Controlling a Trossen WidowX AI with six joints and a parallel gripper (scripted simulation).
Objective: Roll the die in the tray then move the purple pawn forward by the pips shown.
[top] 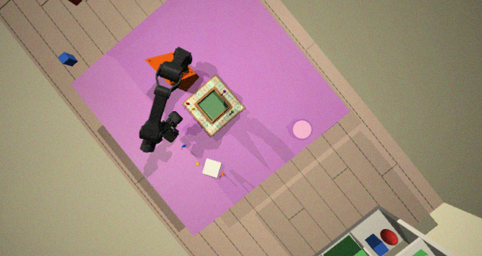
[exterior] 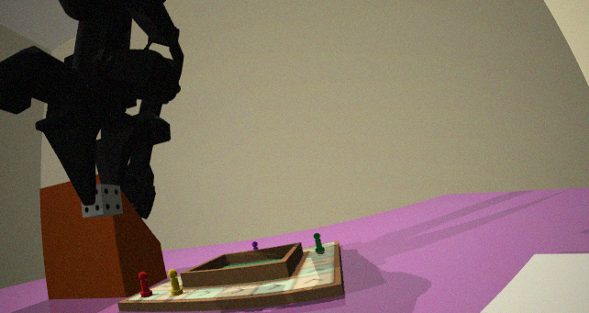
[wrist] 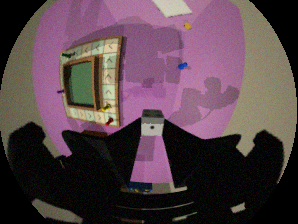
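Observation:
My gripper (top: 173, 127) (exterior: 116, 204) (wrist: 151, 121) is shut on the white die (exterior: 109, 201) (wrist: 152, 124), held in the air beside the board (top: 201, 120) (exterior: 321, 274) (wrist: 109, 77), off its red-and-yellow-pawn side. The tray (top: 204, 114) (exterior: 238, 276) (wrist: 97, 82), brown-walled with a green floor, is empty in the board's middle. The purple pawn (top: 224, 91) (exterior: 255, 245) (wrist: 60, 91) stands on the far side. The green pawn (top: 232, 112) (exterior: 317, 243), yellow pawn (top: 193, 108) (exterior: 174, 283) (wrist: 106, 107) and red pawn (top: 188, 103) (exterior: 144, 285) (wrist: 109, 121) stand on the track.
An orange wedge-shaped block (top: 159, 61) (exterior: 78, 256) is by the arm's base. A small blue piece (top: 184, 146) (wrist: 182, 65), a yellow piece (top: 197, 164) (wrist: 187, 25), a white square (top: 212, 168) (exterior: 546, 284) and an orange piece (top: 223, 174) lie on the near side of the board. A pink disc (top: 302, 129) lies farther right.

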